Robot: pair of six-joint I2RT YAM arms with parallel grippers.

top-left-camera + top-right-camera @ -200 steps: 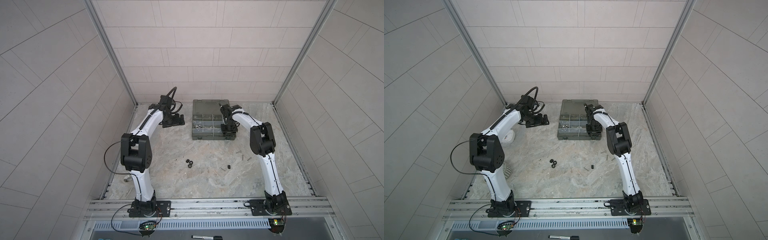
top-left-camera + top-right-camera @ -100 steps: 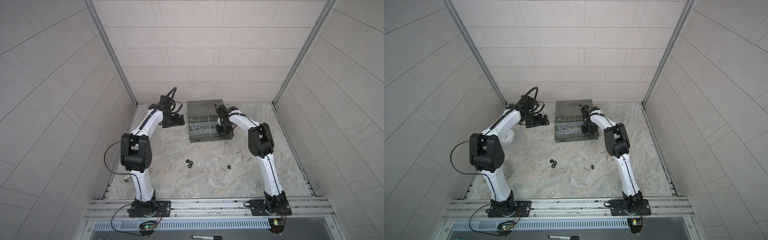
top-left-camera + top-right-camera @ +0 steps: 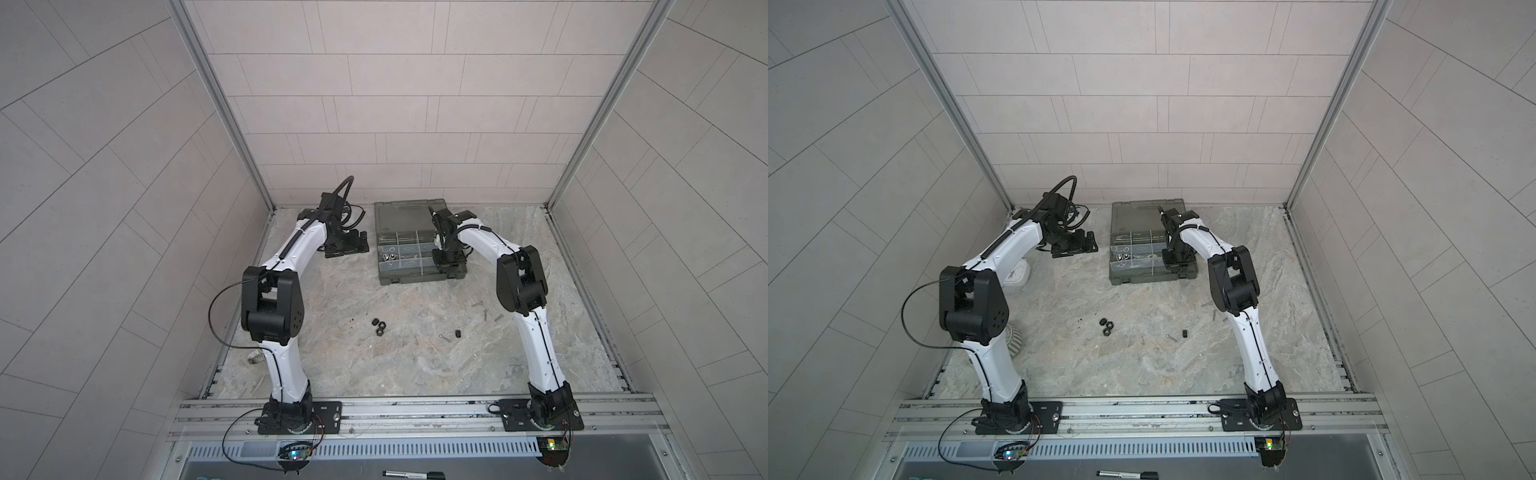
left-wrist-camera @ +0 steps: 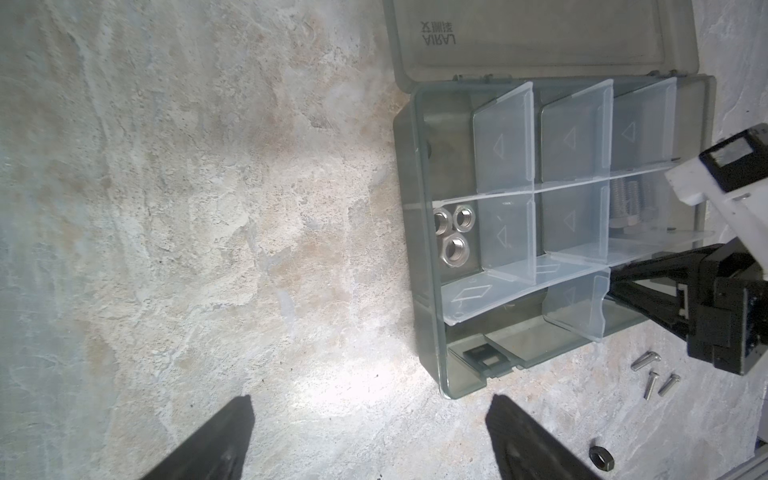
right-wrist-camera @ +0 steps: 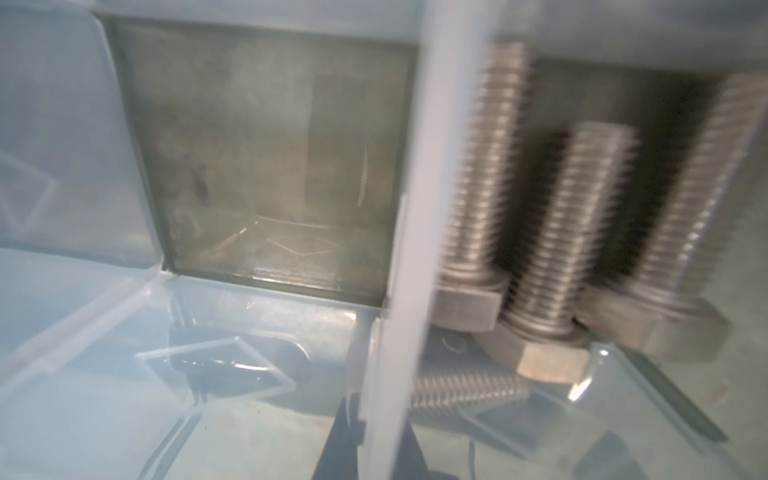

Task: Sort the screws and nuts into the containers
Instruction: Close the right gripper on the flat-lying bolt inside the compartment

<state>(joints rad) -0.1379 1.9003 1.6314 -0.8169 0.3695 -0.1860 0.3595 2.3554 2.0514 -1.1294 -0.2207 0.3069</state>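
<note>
The open grey-green organizer case point(image 3: 409, 279) point(image 3: 1142, 277) lies at the back middle, its containers split by clear dividers. My right gripper point(image 3: 446, 266) point(image 5: 376, 419) reaches into its right side, shut on a clear divider point(image 5: 415, 208). Thick hex-head screws point(image 5: 573, 232) point(image 4: 627, 199) lie in the compartment beside that divider. Three silver nuts point(image 4: 453, 232) point(image 3: 390, 257) sit in a left compartment. Black nuts point(image 3: 379, 326) point(image 3: 1106, 326) and thin screws point(image 3: 486, 311) point(image 4: 654, 376) lie loose on the table. My left gripper point(image 3: 347, 249) point(image 4: 370, 419) hangs open and empty, left of the case.
A white clock point(image 3: 1017, 272) and a ribbed grey mug point(image 3: 1016, 338) stand by the left wall behind my left arm. A black marker pen point(image 3: 411, 476) lies below the front rail. One more black nut point(image 3: 458, 333) and a small screw point(image 3: 445, 338) lie mid-table.
My right gripper has closed on the divider, and the case has slid a little to the left and turned slightly. The left arm has stayed put.
</note>
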